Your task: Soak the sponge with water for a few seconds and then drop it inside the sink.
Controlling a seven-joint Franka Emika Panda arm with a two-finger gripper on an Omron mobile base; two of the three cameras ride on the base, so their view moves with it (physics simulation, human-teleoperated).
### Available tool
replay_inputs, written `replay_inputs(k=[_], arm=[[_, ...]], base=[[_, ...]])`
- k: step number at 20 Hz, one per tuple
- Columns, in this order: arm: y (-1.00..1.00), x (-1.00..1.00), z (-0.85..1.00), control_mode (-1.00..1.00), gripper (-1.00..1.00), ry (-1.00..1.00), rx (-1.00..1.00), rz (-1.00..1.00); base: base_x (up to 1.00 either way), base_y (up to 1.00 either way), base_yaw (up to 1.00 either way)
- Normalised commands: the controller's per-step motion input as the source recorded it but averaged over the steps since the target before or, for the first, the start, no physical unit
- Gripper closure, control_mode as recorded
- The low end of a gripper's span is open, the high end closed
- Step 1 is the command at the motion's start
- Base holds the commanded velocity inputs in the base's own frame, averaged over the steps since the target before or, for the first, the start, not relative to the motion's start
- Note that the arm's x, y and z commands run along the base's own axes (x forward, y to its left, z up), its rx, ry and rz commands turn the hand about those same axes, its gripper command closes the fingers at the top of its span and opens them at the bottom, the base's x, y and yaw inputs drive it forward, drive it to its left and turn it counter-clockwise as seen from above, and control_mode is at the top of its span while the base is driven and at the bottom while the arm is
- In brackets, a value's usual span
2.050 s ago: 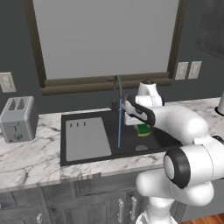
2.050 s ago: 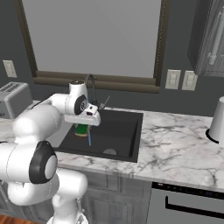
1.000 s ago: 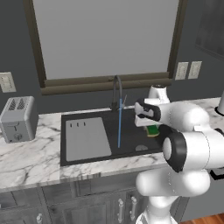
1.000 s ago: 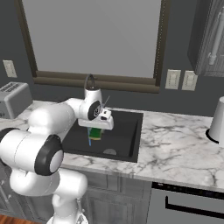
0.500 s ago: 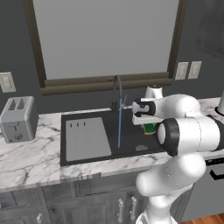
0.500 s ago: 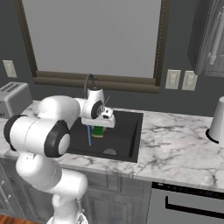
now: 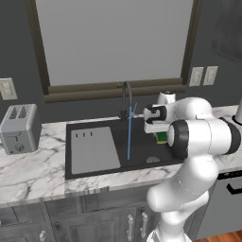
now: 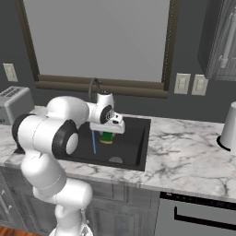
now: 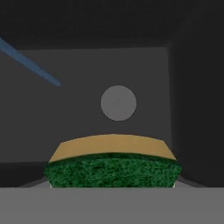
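The small sponge (image 9: 113, 164) is a block with a yellow body and a rough dark green scrubbing side. In the hand view the green side faces the camera and the yellow part shows just past it. The robot's fingers (image 8: 107, 133) pinch the sponge and hold it up in the air over the big dark charcoal sink (image 7: 142, 152). In the left base view a bit of green peeks out (image 7: 162, 137) from behind the white arm.

The sponge hangs above the round grey drain (image 9: 118, 103) at the bottom of the sink. The thin blue stream of water (image 7: 129, 139) falls straight down from the dark curved tap (image 7: 125, 98). The sponge is beside the water, not in it. A silver toaster (image 7: 18, 127) stands on the white marble worktop (image 7: 33, 171), just left of the sink.
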Motion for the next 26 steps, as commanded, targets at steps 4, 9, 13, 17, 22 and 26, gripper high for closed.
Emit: replay_inputs(k=[4,9,13,17,22,26], arm=[[-0.18,0.22,-0.15,-1.00,1.00,0.00,0.00,0.00],[-0.02,0.32,-0.21,-1.00,1.00,0.00,0.00,0.00],[0.00,0.29,-0.27,-1.00,1.00,0.00,0.00,0.00],[-0.01,0.16,-0.29,-1.00,1.00,0.00,0.00,0.00],[0.00,0.19,-0.28,-1.00,1.00,0.00,0.00,0.00],[0.00,0.22,-0.21,-1.00,1.00,0.00,0.00,0.00]], base=[[0.00,0.00,0.00],[0.00,0.00,0.00],[0.00,0.00,0.00],[0.00,0.00,0.00],[0.00,0.00,0.00],[0.00,0.00,0.00]])
